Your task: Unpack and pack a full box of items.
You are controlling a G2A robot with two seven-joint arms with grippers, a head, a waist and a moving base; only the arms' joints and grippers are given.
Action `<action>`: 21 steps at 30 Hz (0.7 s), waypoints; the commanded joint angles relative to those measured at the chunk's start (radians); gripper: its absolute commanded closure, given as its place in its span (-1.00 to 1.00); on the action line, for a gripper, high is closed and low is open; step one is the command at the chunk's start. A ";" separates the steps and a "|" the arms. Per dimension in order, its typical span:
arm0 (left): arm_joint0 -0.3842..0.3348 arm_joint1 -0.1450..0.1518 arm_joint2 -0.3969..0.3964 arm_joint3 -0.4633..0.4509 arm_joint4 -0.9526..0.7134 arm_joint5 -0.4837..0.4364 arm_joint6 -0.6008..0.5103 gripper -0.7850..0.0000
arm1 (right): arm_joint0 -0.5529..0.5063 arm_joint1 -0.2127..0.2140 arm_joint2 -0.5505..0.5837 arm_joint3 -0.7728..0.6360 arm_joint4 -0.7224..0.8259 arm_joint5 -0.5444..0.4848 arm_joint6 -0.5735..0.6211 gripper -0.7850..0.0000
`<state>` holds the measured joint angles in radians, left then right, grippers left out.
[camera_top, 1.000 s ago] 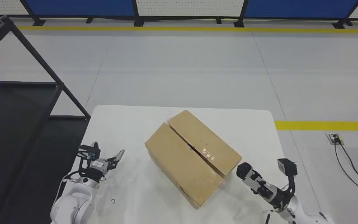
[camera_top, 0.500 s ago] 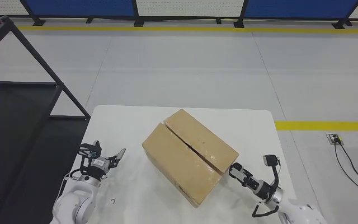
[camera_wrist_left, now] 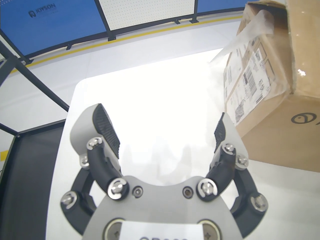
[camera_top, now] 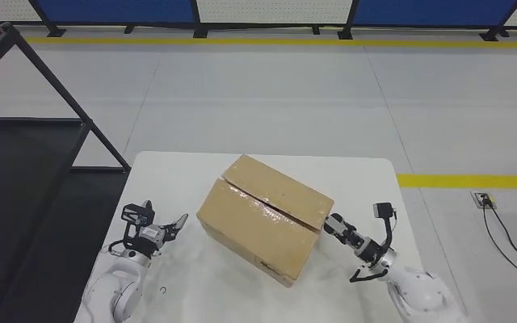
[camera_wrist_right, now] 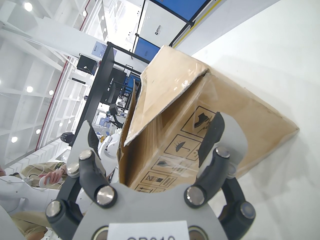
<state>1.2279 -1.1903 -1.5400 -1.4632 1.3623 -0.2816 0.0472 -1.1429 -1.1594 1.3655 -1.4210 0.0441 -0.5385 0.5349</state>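
White surface (camera_top: 355,174) before a pale hall floor — the cardboard box (camera_top: 262,222) sits skewed near its middle, top flaps down, one end flap gaping a little. My left tool (camera_wrist_left: 161,118) hangs open by the surface's left edge, well apart from the box. My right tool (camera_wrist_right: 152,123) is spread wide at the box's right end — the top edge of that end lies between its fingers, not clamped.

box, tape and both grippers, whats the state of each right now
cardboard box, resting on the table, top flaps down but unsealed, seam gaping
clear tape, peeled loose, hanging off one end of the box
left gripper, open, empty, apart from the box
right gripper, open, holding nothing, up against the box's other end
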 commanded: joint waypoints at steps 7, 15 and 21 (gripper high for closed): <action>-0.029 -0.003 0.045 0.010 0.017 -0.011 -0.009 -1.00 | -0.073 0.006 0.059 -0.058 -0.008 -0.058 -0.095 -1.00; -0.023 -0.001 0.058 0.003 0.029 -0.043 0.003 -1.00 | -0.178 0.016 0.113 -0.172 -0.027 -0.089 -0.098 -1.00; 0.013 0.003 0.057 -0.033 0.034 -0.057 0.012 -1.00 | -0.250 0.030 0.148 -0.252 -0.022 -0.155 -0.001 -1.00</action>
<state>1.2360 -1.1879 -1.4844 -1.4913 1.3958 -0.3386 0.0581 -1.3845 -1.1321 1.5084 -1.6655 0.0222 -0.6864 0.5094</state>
